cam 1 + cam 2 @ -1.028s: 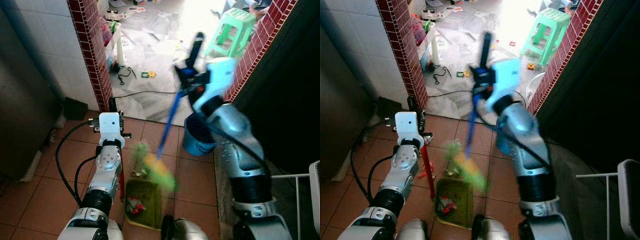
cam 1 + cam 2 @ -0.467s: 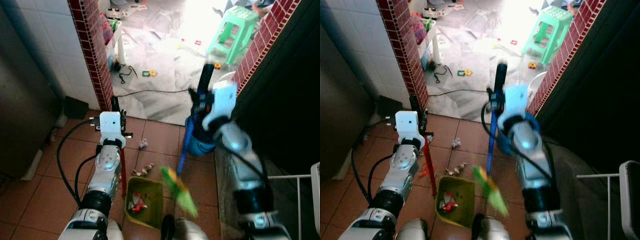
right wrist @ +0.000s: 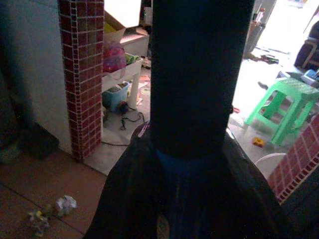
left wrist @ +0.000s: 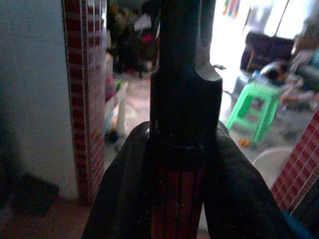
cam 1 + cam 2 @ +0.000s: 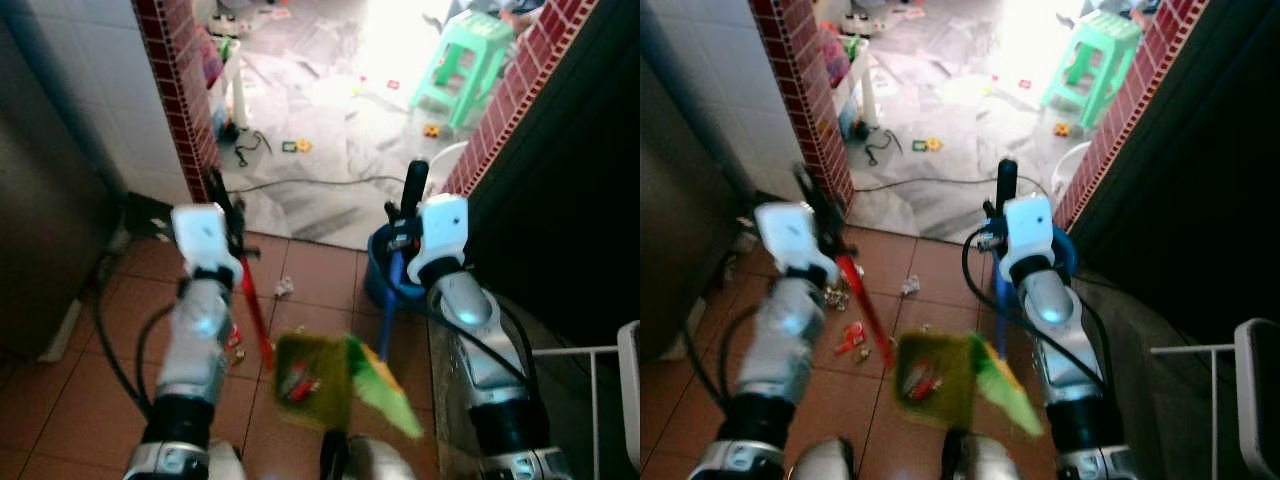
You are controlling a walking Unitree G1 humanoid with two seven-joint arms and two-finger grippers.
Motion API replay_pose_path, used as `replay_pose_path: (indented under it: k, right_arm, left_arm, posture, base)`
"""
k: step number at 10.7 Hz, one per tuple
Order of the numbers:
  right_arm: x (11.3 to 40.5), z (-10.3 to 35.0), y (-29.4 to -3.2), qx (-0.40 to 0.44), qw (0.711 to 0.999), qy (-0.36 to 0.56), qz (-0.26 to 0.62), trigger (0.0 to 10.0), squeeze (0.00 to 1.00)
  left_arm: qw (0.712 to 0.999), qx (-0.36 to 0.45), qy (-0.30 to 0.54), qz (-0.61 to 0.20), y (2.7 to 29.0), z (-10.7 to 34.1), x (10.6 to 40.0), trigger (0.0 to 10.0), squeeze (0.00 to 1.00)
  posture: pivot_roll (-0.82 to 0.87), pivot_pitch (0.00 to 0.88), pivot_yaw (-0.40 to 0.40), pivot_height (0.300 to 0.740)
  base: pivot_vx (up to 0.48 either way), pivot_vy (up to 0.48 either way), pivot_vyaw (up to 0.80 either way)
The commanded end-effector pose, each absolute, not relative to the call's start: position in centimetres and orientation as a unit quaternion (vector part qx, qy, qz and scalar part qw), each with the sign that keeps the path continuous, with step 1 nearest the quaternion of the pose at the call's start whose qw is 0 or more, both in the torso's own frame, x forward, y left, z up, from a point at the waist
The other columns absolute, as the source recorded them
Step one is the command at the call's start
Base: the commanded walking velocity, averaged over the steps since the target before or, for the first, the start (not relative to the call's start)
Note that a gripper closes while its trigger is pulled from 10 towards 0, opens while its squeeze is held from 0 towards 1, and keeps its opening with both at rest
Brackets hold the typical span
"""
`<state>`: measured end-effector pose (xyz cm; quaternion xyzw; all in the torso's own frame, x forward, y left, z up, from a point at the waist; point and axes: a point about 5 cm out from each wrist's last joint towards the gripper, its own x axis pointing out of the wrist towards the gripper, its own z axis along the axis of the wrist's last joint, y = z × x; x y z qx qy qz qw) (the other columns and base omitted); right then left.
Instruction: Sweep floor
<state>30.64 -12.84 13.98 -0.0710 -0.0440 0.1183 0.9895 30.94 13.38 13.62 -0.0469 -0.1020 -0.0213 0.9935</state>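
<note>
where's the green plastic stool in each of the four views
Left eye view: green plastic stool at the top right, on the bright floor beyond the doorway.
Right eye view: top right too.
Left wrist view: right of the red dustpan handle, middle height.
Right wrist view: right of the blue broom handle, middle height.
Shared landmark: the red brick pillar, seen in all four.

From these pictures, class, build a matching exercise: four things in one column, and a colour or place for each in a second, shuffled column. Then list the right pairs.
Things:
1. dustpan handle
2. broom handle
3. plastic stool
4. dustpan

Matches:
A. pale green, in the bright room beyond the doorway
B. red, held in the left claw
C. olive green, with litter in it
D. blue, held in the right claw

Pairs: 1-B, 2-D, 3-A, 4-C
</note>
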Motion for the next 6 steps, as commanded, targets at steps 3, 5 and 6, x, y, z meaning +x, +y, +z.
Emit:
replay_pose_path:
  k: [3,5,6]
  right_arm:
    - [31.2,13.1,-16.5,-0.130,0.991,-0.037,0.021,10.0,0.00]
    - [30.8,11.3,-18.8,-0.133,0.990,-0.002,-0.042,10.0,0.00]
    - [30.7,10.6,-19.0,-0.115,0.992,0.010,-0.051,10.0,0.00]
  left_arm:
    - [0.986,-0.078,-0.149,-0.019,14.6,17.6,30.4,10.0,0.00]
    - [0.982,-0.088,-0.169,-0.011,14.7,19.7,30.5,10.0,0.00]
    - [0.978,-0.093,-0.188,-0.005,14.9,21.2,30.9,10.0,0.00]
  posture:
    - [-0.03,0.059,-0.054,0.740]
    - [-0.03,0.035,-0.048,0.740]
    - [-0.02,0.030,-0.049,0.740]
  base:
    - [0.000,0.000,0.00]
    - [0.000,0.000,0.00]
    - [0.000,0.000,0.00]
